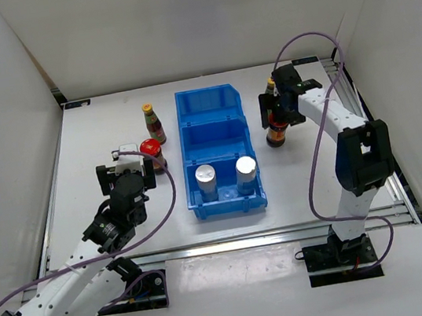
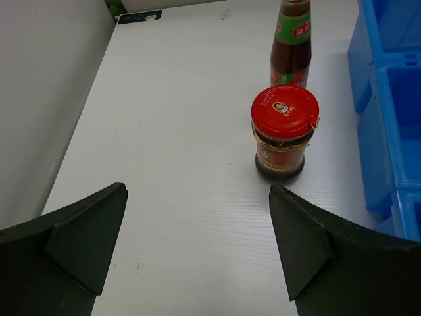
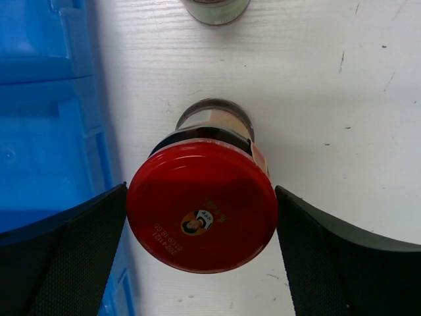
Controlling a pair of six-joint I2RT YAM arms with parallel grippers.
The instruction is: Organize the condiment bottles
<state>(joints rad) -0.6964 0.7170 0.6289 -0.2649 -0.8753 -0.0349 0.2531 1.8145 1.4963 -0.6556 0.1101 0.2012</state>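
the right gripper (image 3: 200, 192) is starting to close around the glossy round red lid of a squat dark jar (image 3: 201, 217), its textured black pads on either side of the rim, just beside the blue plastic bin (image 1: 212, 104). the left gripper (image 2: 197, 191) is held wide open and empty, faced toward the second red-lidded jar (image 2: 283, 135) and a slim bottle (image 2: 291, 43). two smooth silver cylinders (image 1: 206, 181) are stood upright in the bin's nearest compartment.

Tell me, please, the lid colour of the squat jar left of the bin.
Red lid, best in left wrist view.
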